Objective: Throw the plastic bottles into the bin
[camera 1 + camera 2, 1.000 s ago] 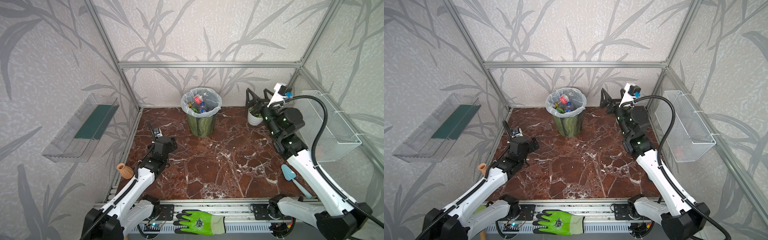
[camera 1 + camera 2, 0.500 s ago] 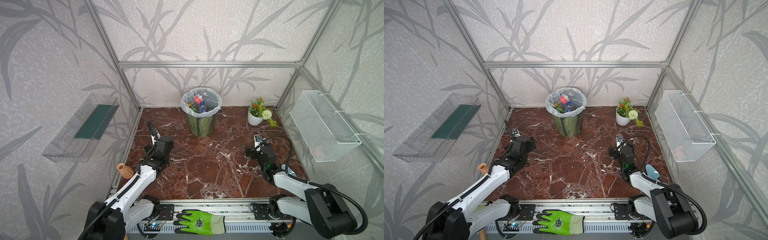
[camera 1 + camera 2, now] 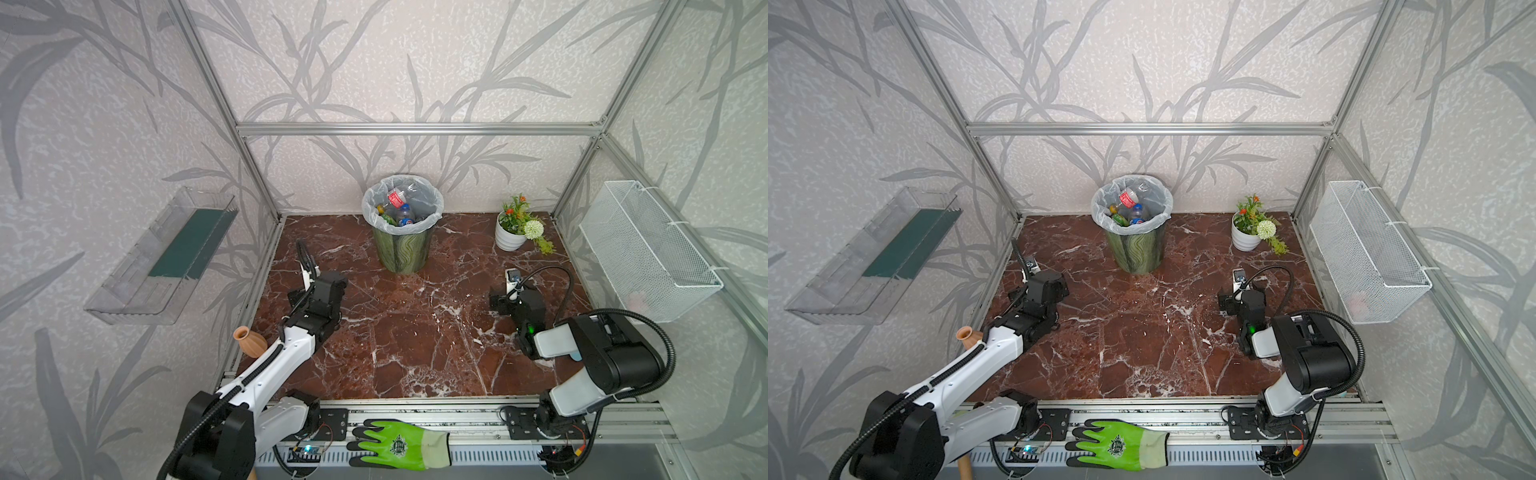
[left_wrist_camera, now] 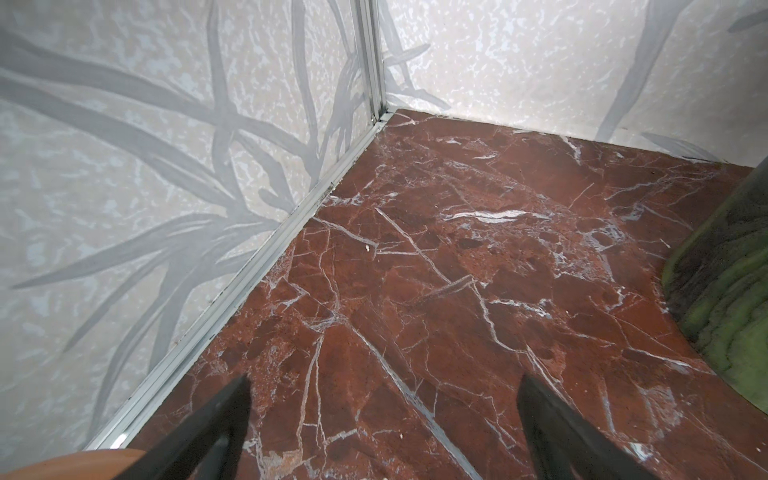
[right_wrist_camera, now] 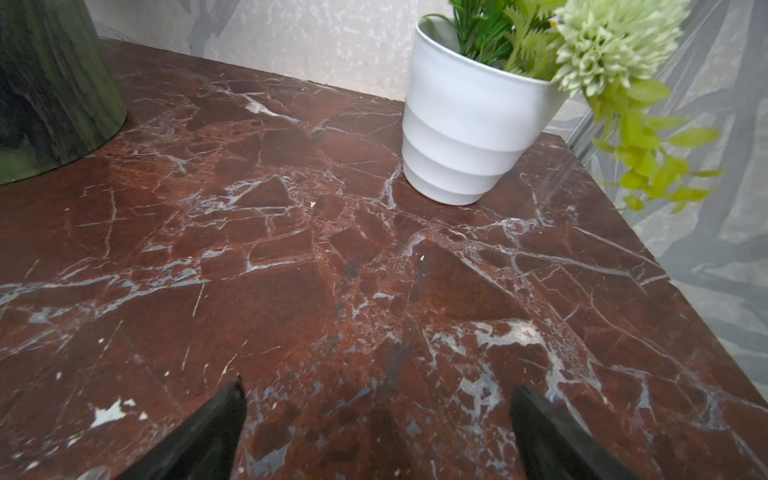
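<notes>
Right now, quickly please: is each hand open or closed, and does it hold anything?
Left hand: open, holding nothing.
Right hand: open, holding nothing.

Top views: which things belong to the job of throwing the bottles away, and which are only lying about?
For the job:
- plastic bottles, those visible already inside
- bin

Only lying about:
- white flowerpot
- green glove
- clay vase
- wire basket
- clear wall shelf
</notes>
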Controlling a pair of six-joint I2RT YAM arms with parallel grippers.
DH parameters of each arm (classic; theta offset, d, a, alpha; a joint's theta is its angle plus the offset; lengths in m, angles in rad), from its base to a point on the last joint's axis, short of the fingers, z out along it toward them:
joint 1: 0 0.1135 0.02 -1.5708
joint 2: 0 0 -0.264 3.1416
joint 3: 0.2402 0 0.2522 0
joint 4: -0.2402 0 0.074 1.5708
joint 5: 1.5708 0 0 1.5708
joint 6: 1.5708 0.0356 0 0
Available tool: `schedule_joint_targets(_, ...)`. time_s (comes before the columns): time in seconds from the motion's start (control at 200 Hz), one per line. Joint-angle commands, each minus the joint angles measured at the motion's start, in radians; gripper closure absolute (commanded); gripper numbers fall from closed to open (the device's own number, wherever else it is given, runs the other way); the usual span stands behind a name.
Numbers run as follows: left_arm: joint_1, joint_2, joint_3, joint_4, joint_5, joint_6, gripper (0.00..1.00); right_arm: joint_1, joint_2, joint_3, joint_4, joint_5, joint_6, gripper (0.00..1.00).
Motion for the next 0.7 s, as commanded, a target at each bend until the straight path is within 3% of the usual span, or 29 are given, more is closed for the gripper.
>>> schedule_joint_targets(0.0, 0.016, 0.021, -0.038, 0.094, -0.097, 0.032, 0.01, -0.023, -0.015, 0.068, -0.052, -0.073, 0.025, 0.01)
schedule_joint_targets(0.165, 0.049, 0.071, -0.070, 0.224, -0.119, 0.126, 0.01, -0.029, -0.016, 0.070, -0.056, -0.083, 0.029, 0.01)
schedule_joint_targets(0.375, 0.107, 0.154, -0.132, 0.407, -0.052, 0.199, 0.01, -0.030, -0.015, 0.070, -0.055, -0.083, 0.028, 0.01)
schedule_joint_targets(0.5, 0.144, 0.221, -0.229, 0.716, 0.064, 0.285, 0.01, -0.030, -0.015, 0.070, -0.054, -0.083, 0.029, 0.01)
schedule_joint_targets(0.585, 0.178, 0.255, -0.230, 0.777, 0.159, 0.326, 0.01, -0.030, -0.016, 0.071, -0.055, -0.083, 0.028, 0.01)
schedule_joint_targets(0.695, 0.235, 0.336, -0.247, 0.881, 0.286, 0.286, 0.01, -0.029, -0.016, 0.069, -0.054, -0.081, 0.028, 0.01)
